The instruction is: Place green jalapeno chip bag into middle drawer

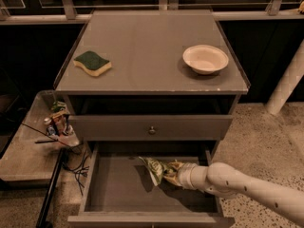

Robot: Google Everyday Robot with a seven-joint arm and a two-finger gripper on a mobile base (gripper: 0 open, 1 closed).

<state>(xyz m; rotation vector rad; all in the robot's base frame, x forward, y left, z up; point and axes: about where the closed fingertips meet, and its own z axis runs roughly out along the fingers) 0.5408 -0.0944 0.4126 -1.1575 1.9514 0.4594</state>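
One arm (256,191), white, runs from the lower-right frame edge up and left at a shallow angle. The visible link is thick and rounded, with small dark dots along its side. It narrows to a short ribbed wrist (190,175) collar, roughly level and pointing left. The gripper (172,171) sits just past the collar, low inside the open drawer (114,191), over the right half of its floor and between the side walls. Its fingers are clamped on the right end of the bag (154,167). They're yellowish and mostly in view, with their tips at the foil.
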